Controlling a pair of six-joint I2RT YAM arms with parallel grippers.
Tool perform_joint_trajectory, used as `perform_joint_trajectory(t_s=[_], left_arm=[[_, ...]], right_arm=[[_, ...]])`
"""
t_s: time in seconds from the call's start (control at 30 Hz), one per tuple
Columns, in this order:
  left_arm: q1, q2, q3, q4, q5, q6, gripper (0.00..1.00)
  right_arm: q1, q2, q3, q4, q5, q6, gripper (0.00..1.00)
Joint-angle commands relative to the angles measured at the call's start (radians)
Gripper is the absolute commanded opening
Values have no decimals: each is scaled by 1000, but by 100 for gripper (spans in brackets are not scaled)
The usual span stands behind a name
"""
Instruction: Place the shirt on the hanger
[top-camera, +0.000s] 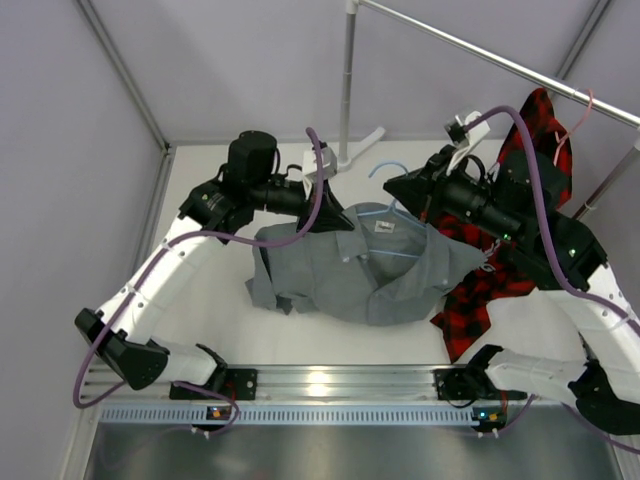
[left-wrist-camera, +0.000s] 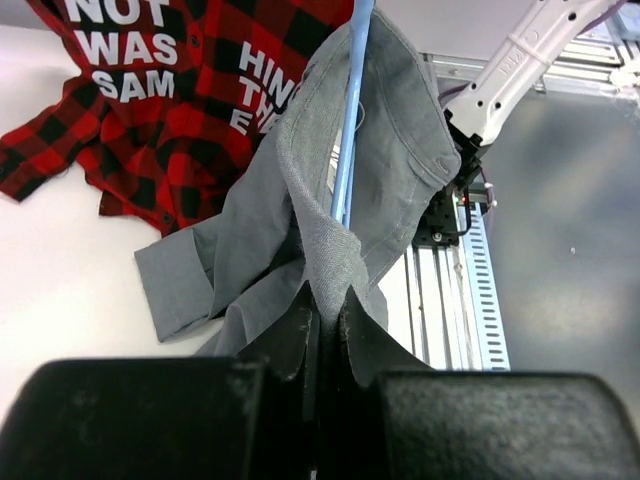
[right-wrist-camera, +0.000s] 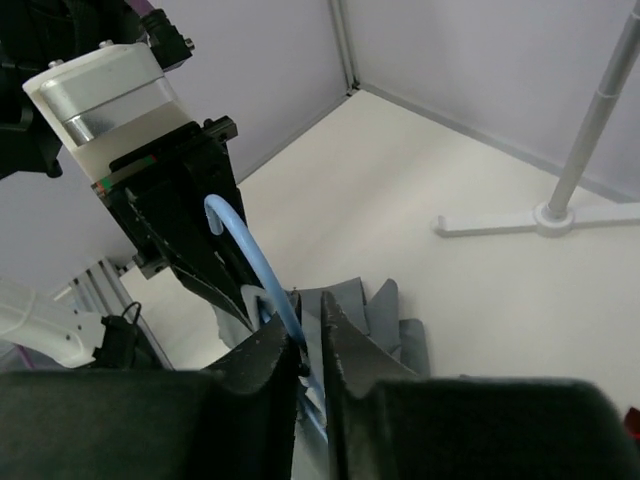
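Observation:
The grey-green shirt (top-camera: 365, 272) lies spread at the table's middle, its collar end lifted between my two grippers. The light-blue hanger (top-camera: 383, 172) sits in the collar, with its hook sticking out toward the back. My left gripper (top-camera: 335, 215) is shut on the shirt's shoulder cloth (left-wrist-camera: 330, 250); the hanger wire (left-wrist-camera: 352, 110) runs inside the cloth in front of it. My right gripper (top-camera: 415, 205) is shut on the hanger's wire (right-wrist-camera: 250, 245) just below the hook, with grey cloth (right-wrist-camera: 385, 310) right beyond the fingertips (right-wrist-camera: 282, 335).
A red-and-black plaid shirt (top-camera: 525, 160) on a pink hanger hangs from the rack bar at right and trails onto the table (left-wrist-camera: 180, 100). The rack's pole (top-camera: 348, 70) and white foot (right-wrist-camera: 540, 215) stand at the back. A metal rail (top-camera: 330, 385) runs along the near edge.

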Motion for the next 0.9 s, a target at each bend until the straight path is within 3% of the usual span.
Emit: perform_joint_trajectory(t_s=[0.0,0.03,0.07,0.1,0.17,0.3,0.37,0.5,0.53,0.6,0.87], left_arm=[[1,-14,1,5,123,104,0],[2,-11,4,-27,140,119,0],[5,-8,18,-41,156,125,0],[10,-6,23,-52,164,128,0],[10,-9,26,-86,181,145,0],[10,-17,23,-86,227,138,0],[10,-17,29,-86,284,132,0],[7,-8,30,-87,304,121,0],[8,-6,30,-86,307,116,0],[8,-2,30,-87,351,109,0],[7,10,44,-86,376,78,0]], right_arm=[[6,-70,-18,109,43,34,15],[6,-78,-15,79,26,-22,65],[6,-86,3,21,23,-55,86],[6,-107,37,-123,82,-81,97],[5,-167,19,-216,119,-174,99],[5,-340,-77,-435,-156,-337,99],[8,-376,-113,-520,-158,-357,99],[12,-471,-211,-529,-153,-373,98],[15,-480,-214,-531,-164,-386,93],[17,-494,-225,-537,-166,-406,90],[17,-377,-208,-503,-204,-451,87]])
